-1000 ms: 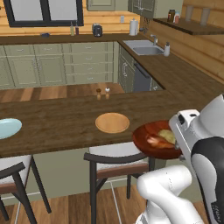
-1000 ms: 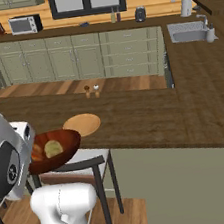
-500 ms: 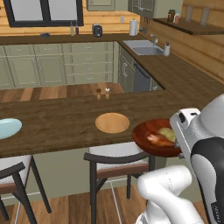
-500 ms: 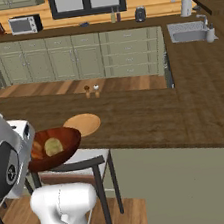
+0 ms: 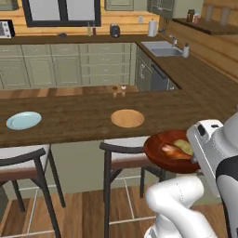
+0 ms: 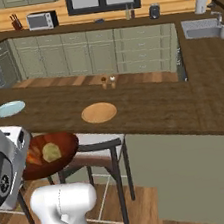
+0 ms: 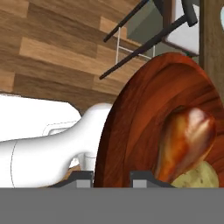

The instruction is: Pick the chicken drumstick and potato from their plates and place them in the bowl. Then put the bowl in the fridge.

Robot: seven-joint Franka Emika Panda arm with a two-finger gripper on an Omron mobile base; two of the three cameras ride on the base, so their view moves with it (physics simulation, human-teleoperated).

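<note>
Arm folded low and close to the base, elbow bulging white in the foreground, hand turned out beside the counter [image 5: 83,122] edge. Gripper [image 7: 111,176] clenched on the rim of the bowl [image 5: 163,149], one dark fingertip on each side of the rim in the hand view. Bowl held level in the air, off the counter, above a stool [image 5: 122,151] seat and the plank floor.

Bowl glossy, reddish-brown, round, wide and shallow, with ringed grain. Inside, one drumstick [image 7: 183,142], shiny orange-brown, fat end up in the hand view, touching one potato [image 7: 197,177], a dull yellowish lump just beside it. Both seen together in the bowl from the base views too: drumstick [image 5: 170,150] and potato [image 5: 184,146].

Two flat round plates on the dark wood counter, well apart: blue plate [image 5: 23,120] toward the left end, tan plate [image 5: 127,117] near the middle. Both bare. Two small shakers [image 6: 108,82] side by side behind the tan plate.

Two stools visible at the counter, dark metal frames with pale seats.
</note>
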